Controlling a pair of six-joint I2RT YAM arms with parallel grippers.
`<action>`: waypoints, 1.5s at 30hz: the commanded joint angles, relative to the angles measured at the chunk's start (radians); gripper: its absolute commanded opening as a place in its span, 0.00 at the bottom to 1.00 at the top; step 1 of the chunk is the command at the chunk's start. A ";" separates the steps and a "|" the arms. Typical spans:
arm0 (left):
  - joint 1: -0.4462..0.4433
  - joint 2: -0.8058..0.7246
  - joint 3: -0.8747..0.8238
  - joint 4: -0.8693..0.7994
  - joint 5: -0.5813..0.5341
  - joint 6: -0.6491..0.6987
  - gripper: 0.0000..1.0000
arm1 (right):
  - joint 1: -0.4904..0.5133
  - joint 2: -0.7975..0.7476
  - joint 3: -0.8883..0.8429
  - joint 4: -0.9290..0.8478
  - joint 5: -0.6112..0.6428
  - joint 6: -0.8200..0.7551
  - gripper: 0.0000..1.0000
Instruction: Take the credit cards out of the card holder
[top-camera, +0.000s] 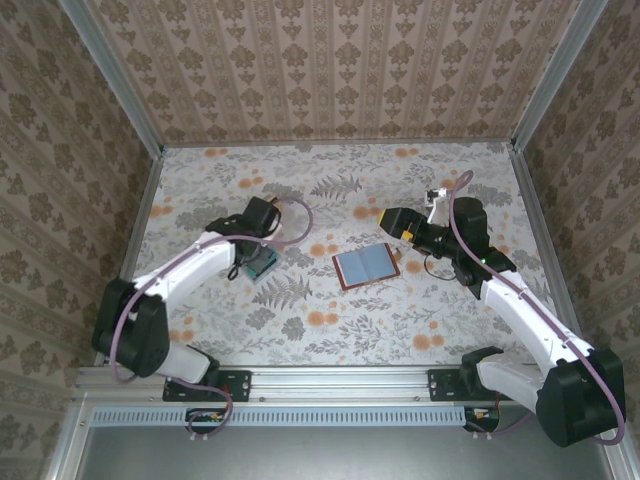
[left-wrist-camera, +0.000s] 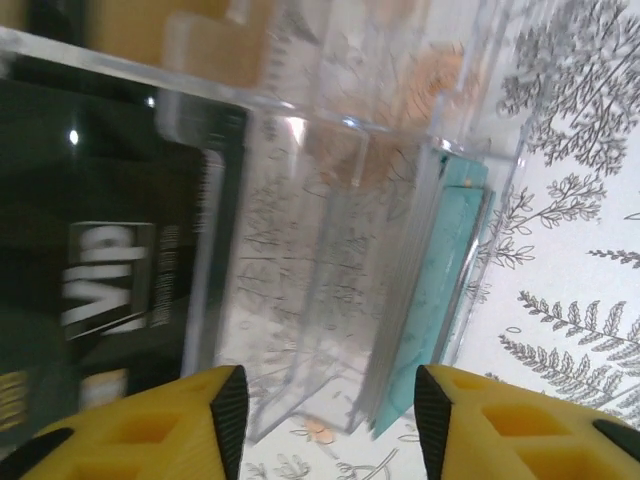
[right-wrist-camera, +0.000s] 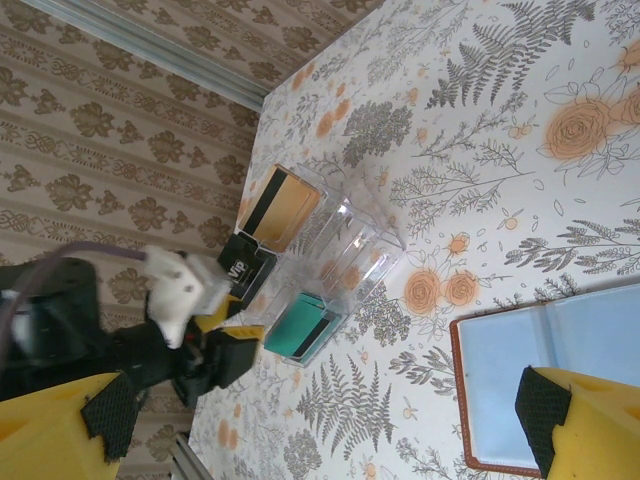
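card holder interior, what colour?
Light blue pockets with a reddish-brown edge; the card holder shows best in the right wrist view.

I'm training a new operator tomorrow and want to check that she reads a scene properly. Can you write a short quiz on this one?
1. True or false: the wallet lies folded shut.
2. Where are the orange card, the black card and the teal card?
A. in the wallet's pockets
B. in the clear tray
C. stacked on top of the wallet
3. Fill in: the black card is printed with the letters ___.

Key: 1 false, it lies open; 2 B; 3 VIP.
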 joint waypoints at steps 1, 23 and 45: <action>0.044 -0.146 -0.002 0.020 0.032 -0.095 0.66 | -0.001 -0.026 0.001 -0.046 0.039 -0.033 1.00; 0.705 -0.392 -0.332 0.249 0.302 -0.557 1.00 | -0.005 -0.046 0.053 -0.167 0.177 -0.135 1.00; 0.554 -0.113 -0.416 0.604 0.367 -0.594 1.00 | -0.035 -0.032 0.043 -0.230 0.340 -0.238 1.00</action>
